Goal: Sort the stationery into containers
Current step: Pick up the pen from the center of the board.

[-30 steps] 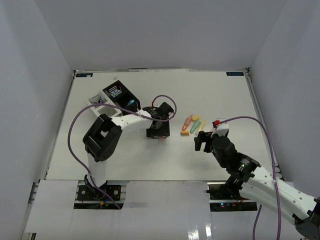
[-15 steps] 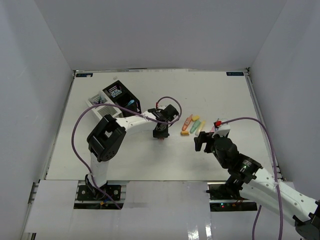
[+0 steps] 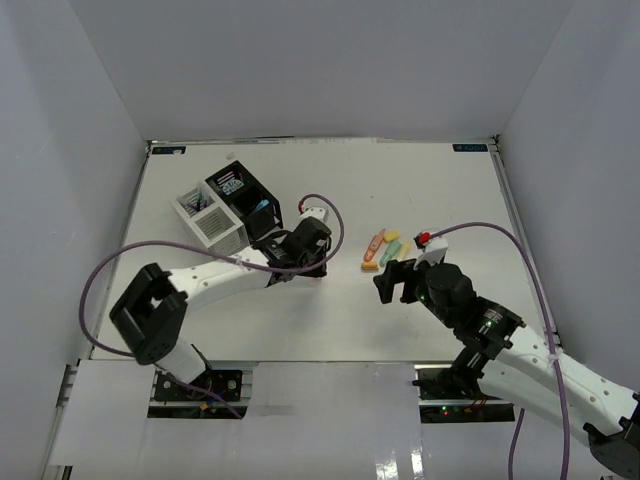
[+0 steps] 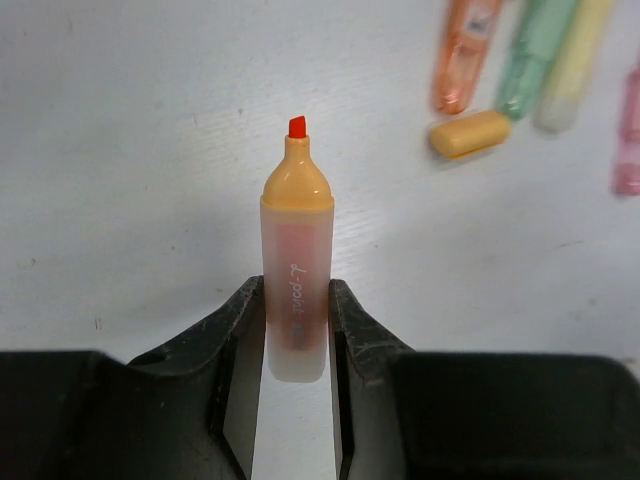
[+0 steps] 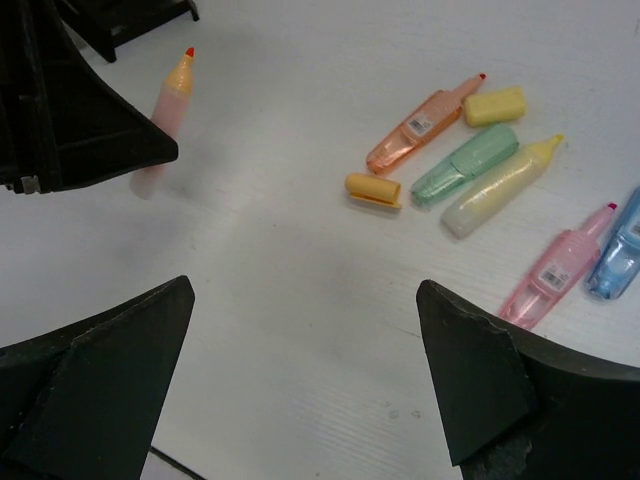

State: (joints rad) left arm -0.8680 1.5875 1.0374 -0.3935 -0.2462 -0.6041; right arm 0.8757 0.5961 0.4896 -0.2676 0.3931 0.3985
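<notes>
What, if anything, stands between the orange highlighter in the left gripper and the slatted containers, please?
Nothing visible: only table lies between the left gripper, shut on the orange highlighter, and the black and white slatted containers.

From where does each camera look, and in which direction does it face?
Top external: high behind the bases, looking down on the table; both arms, left hand and right hand show.
Left wrist: on the left hand, looking along its fingers at the gripped orange highlighter; only fingers show.
Right wrist: on the open right hand, looking down at the loose highlighters; its fingers show.
Shared by both wrist views: orange highlighter, loose highlighters.
</notes>
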